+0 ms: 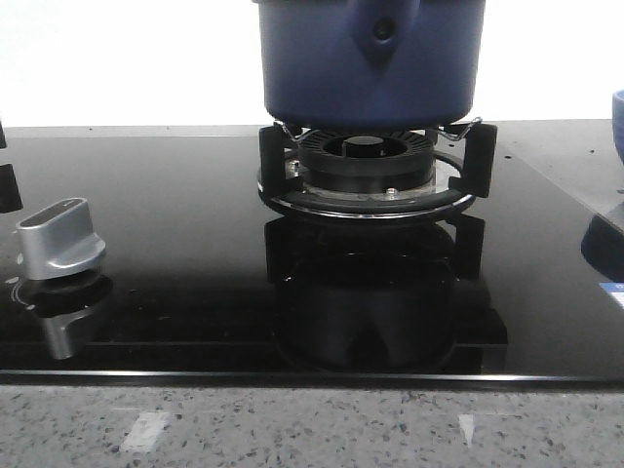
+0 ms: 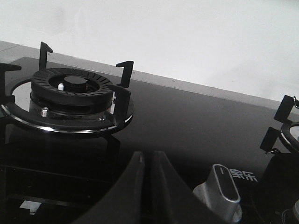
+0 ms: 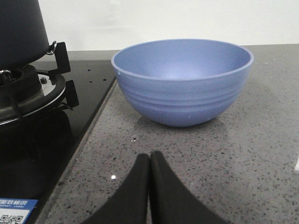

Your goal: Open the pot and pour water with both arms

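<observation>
The dark navy pot (image 1: 370, 58) stands on the gas burner (image 1: 366, 166) at the back middle of the hob. Its top is cut off by the front view, so I cannot see how it is covered. A raised handle mount with a dark hole faces me. The pot's wall (image 3: 21, 32) also shows in the right wrist view. My left gripper (image 2: 146, 156) is shut and empty over the black glass, between an empty burner (image 2: 70, 93) and a silver knob (image 2: 226, 189). My right gripper (image 3: 150, 157) is shut and empty above the grey stone counter. Neither gripper appears in the front view.
A light-blue bowl (image 3: 182, 79) sits on the counter just beyond my right gripper, right of the hob; its edge (image 1: 618, 122) shows in the front view. The silver knob (image 1: 60, 239) rises from the glass at front left. A label (image 3: 14, 207) is stuck on the hob's corner.
</observation>
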Tool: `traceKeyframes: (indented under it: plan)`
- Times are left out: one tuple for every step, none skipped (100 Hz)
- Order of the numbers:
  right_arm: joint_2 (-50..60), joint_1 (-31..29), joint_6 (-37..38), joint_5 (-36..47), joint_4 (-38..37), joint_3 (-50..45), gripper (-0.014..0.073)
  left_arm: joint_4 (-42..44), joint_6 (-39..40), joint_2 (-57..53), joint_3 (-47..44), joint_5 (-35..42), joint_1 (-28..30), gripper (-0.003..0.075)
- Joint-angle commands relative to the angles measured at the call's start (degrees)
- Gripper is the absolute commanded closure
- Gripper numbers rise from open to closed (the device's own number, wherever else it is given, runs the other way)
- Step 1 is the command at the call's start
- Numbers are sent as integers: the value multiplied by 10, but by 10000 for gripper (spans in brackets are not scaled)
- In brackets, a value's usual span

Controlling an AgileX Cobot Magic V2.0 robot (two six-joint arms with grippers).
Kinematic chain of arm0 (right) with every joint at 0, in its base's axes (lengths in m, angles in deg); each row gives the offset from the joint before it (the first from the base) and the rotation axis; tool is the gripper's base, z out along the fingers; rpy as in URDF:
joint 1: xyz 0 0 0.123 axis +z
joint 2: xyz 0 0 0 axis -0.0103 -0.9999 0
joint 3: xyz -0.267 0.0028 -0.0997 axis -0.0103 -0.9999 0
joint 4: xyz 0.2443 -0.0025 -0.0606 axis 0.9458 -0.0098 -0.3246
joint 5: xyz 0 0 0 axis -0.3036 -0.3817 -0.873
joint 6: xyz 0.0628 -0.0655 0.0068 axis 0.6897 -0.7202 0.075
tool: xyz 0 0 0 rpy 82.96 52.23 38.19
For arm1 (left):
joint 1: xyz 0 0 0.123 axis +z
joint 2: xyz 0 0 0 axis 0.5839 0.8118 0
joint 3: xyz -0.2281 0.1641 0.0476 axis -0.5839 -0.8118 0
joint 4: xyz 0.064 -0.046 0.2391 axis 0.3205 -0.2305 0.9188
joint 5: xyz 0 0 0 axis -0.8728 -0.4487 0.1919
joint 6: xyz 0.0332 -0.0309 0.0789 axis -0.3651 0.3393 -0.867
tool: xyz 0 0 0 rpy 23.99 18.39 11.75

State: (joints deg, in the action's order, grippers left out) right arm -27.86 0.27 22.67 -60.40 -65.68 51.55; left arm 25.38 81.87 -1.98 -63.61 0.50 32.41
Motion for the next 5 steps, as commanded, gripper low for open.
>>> traceKeyframes:
  plan:
    - [13,-5,3,47,-7,-15,640,-5,6,-16,-19,45,-4,741]
    - [13,-5,3,47,-7,-15,640,-5,6,-16,-19,45,-4,741]
    - [13,-5,3,47,-7,-15,640,-5,6,-16,-19,45,-4,741]
    - [13,-5,3,47,-7,-15,640,-5,6,-16,-19,45,-4,741]
    - [13,-5,3,47,-7,-15,640,-5,6,-16,-19,45,-4,741]
